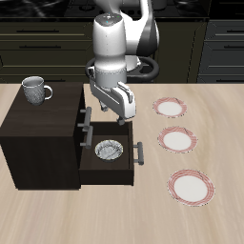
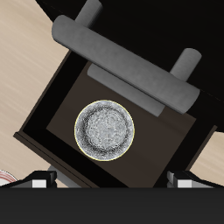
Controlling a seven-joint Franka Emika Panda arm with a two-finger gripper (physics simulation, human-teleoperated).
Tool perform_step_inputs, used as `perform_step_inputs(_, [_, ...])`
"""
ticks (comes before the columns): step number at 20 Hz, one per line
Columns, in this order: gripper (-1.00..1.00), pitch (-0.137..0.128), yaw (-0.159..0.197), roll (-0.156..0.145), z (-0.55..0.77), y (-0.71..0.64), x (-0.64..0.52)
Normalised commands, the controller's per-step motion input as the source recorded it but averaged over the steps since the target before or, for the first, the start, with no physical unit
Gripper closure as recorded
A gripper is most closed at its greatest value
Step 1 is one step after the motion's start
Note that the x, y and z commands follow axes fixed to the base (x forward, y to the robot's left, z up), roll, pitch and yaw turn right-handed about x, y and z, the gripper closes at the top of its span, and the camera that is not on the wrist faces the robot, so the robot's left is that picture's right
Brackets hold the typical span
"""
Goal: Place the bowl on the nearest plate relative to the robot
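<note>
while bowl (image 2: 104, 130) sits in open drawer (image 2: 166, 131), gripper (image 2: 110, 179) hovers above, spread, empty.

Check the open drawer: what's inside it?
Only the bowl, sitting upright on the drawer floor, apart from the walls. The wrist view shows nothing else inside. In the exterior view the gripper hovers above and covers the drawer's back part.

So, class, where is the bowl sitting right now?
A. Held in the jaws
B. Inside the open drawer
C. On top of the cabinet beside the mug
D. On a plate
B: the bowl lies on the floor of the open drawer, below the gripper.
</note>
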Motion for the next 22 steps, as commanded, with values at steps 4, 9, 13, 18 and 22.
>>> perform_step_inputs(4, [-1.0,-0.005,0.037,-0.013,-0.17,-0.02,-0.03])
perform_step_inputs(9, [-1.0,-0.014,0.038,0.005,-0.1,-0.03,0.05])
perform_step_inputs(13, [-1.0,0.042,0.024,-0.001,-0.23,-0.08,0.17])
perform_step_inputs(18, [-1.0,0.064,0.029,-0.02,-0.26,-0.07,0.26])
perform_step_inputs(22, [-1.0,0.067,-0.034,-0.007,-0.27,-0.05,0.11])
